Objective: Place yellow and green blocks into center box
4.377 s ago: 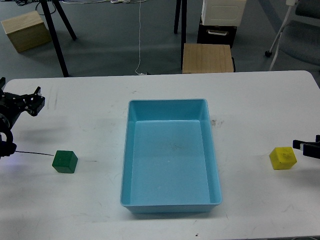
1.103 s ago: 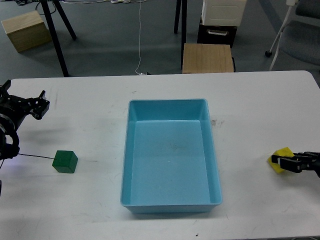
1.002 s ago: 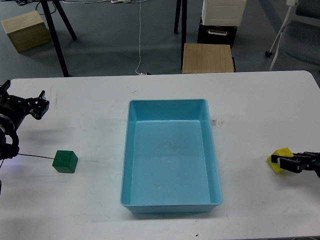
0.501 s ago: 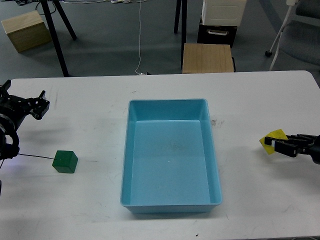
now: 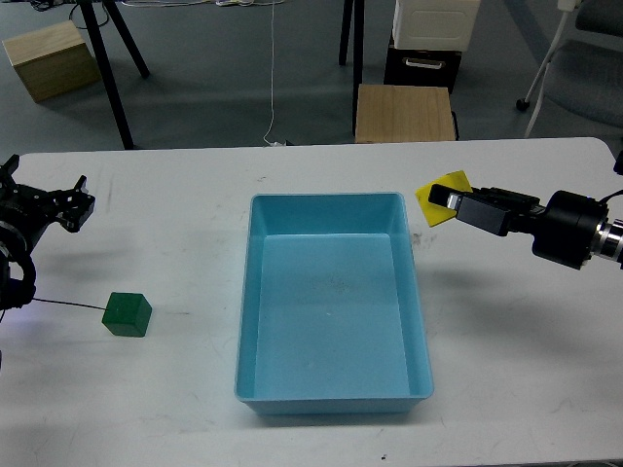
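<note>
The blue center box (image 5: 333, 390) lies open in the middle of the white table (image 5: 175, 409). My right gripper (image 5: 446, 200) is shut on the yellow block (image 5: 437, 194) and holds it in the air just beyond the box's far right corner. The green block (image 5: 127, 314) sits on the table, left of the box. My left gripper (image 5: 70, 207) hangs at the table's left edge, above and left of the green block, with its fingers spread and nothing in them.
Beyond the table's far edge stand a wooden stool (image 5: 404, 113), a black-and-white cabinet (image 5: 428, 44), a wooden crate (image 5: 51, 58) and tripod legs (image 5: 112, 68). A thin black cable (image 5: 63, 303) runs to the green block.
My right gripper closed on the yellow block at the right edge, lifted it off the table and carried it left and up toward the box's far right corner. The left arm barely moved.
</note>
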Tool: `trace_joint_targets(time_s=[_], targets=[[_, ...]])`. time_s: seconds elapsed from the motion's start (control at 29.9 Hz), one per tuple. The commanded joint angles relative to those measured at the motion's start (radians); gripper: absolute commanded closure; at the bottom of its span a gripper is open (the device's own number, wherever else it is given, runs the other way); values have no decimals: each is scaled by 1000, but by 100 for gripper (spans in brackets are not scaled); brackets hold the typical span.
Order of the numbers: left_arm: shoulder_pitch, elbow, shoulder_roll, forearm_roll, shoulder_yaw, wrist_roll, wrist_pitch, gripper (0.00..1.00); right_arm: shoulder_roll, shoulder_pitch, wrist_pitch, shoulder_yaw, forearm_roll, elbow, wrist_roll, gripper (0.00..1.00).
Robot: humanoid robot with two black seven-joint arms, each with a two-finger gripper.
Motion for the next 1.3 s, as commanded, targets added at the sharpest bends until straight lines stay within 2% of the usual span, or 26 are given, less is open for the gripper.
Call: trace_joint_targets(time_s=[0.0,0.2,0.3,0.47,0.5,0.53,0.57,0.6,1.17,1.27], targets=[[0,0,0,0,-1,0,0,0,90,79,-3,-106,0,-19,0,58],[2,0,1,0,-4,0,0,0,274,108,-2,-172,12,-163,0,58],[2,0,5,0,-6,0,0,0,291,108,0,-195,11,-174,0,57],[0,0,3,0,-5,0,0,0,324,103,0,-200,12,-227,0,49],[0,0,0,0,-3,0,0,0,340,105,0,-200,14,-235,0,44],[0,0,0,0,-1,0,0,0,347,106,0,-199,14,-243,0,29],[0,0,0,0,-1,0,0,0,349,106,-2,-194,19,-246,0,5],[0,0,0,0,-1,0,0,0,349,106,-2,-192,25,-246,0,0],[-3,4,5,0,-1,-3,1,0,343,122,-7,-171,49,-244,0,0],[-3,5,5,2,0,-37,3,0,347,126,-7,-172,48,-246,0,0]])
